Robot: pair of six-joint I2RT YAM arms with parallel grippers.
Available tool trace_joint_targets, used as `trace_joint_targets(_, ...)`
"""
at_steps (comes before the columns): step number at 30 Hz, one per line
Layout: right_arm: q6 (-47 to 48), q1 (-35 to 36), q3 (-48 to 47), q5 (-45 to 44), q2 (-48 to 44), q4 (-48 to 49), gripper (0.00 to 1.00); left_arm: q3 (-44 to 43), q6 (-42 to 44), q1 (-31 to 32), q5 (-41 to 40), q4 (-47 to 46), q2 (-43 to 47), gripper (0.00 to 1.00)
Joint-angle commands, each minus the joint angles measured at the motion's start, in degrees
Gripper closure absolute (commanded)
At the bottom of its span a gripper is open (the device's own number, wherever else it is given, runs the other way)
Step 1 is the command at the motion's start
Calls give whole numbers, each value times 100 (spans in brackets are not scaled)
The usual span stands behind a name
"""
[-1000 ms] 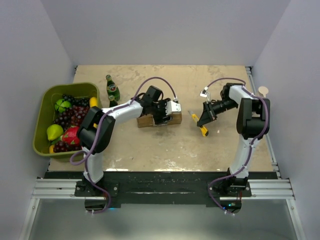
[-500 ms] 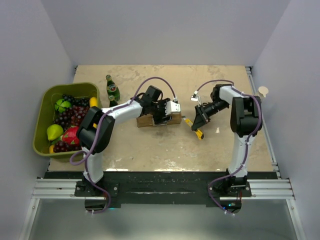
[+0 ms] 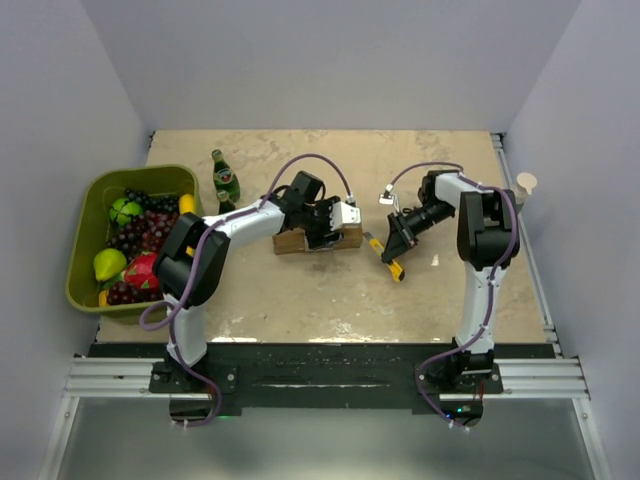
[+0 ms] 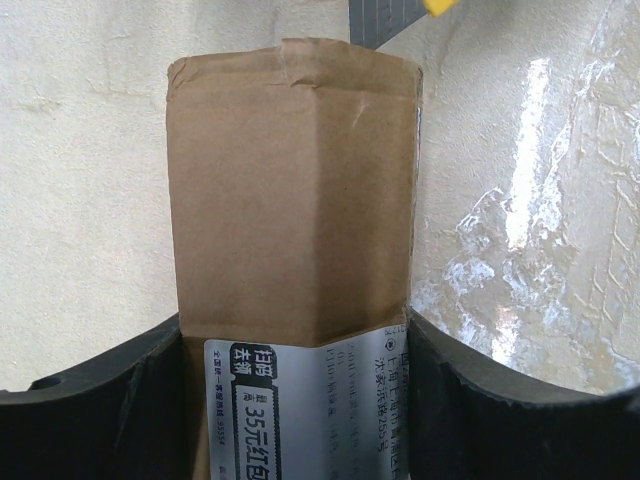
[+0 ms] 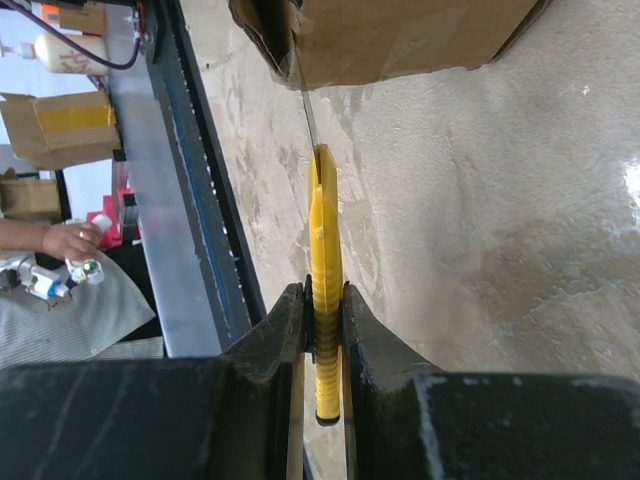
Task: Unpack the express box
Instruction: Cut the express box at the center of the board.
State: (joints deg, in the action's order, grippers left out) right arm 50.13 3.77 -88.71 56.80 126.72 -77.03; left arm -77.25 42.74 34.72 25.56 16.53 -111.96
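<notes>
**Box** [image 3: 318, 241]: brown carton lying flat near mid-table, long axis left to right. A white printed label [image 4: 300, 400] sits on its upper face. The right end is closed, and its top edge is creased.

**Left gripper** [image 3: 326, 226]: set down over the box from the left. The wrist view [image 4: 298, 400] shows one black finger [image 4: 100, 400] pressed against each long side at the label end, clasping the box.

**Right gripper** [image 3: 398, 238]: right of the box and low over the table. The fingers [image 5: 275, 350] are clenched on the knife handle, the gripper centred there [image 5: 323, 330].

**Knife** [image 3: 392, 260]: slim and yellow, held edge-on and aimed left at the box. The thin grey blade [image 5: 303, 100] is extended, and its tip meets the right end of the box at a lower corner. Whether it has entered the cardboard cannot be told.

**Table** [image 3: 430, 165]: mottled beige top carrying everything listed.

**Tub** [image 3: 84, 205]: olive green, at the left edge. It holds mixed fruit, including dark grapes [image 3: 145, 225].

**Bottle** [image 3: 225, 181]: green glass, upright, between the tub and the box, nearer the tub.
</notes>
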Motion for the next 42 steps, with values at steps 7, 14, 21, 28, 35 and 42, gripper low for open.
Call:
trace_joint_targets(7, 103, 370, 73, -335, -68, -549, 100, -27, 208, -106, -156, -80, -27, 41)
trace_joint_targets(14, 111, 405, 415, -327, -191, -549, 100, -53, 296, -115, -754, -457, -80, 42)
trace_joint_targets(21, 129, 423, 661, -397, -340, -549, 100, -193, 217, -114, -1062, -687, -212, 41)
trace_joint_targets(28, -1045, 71, 196, 70, -980, 279, 100, -185, 191, -150, -341, -160, -168, 41)
trace_joint_targets(35, -1165, 106, -585, -151, -474, -56, 100, 290, 551, -150, -253, -238, 253, 41)
trace_joint_targets(42, -857, 185, -850, -432, -140, -338, 100, 404, 745, -158, -210, -256, 350, 41)
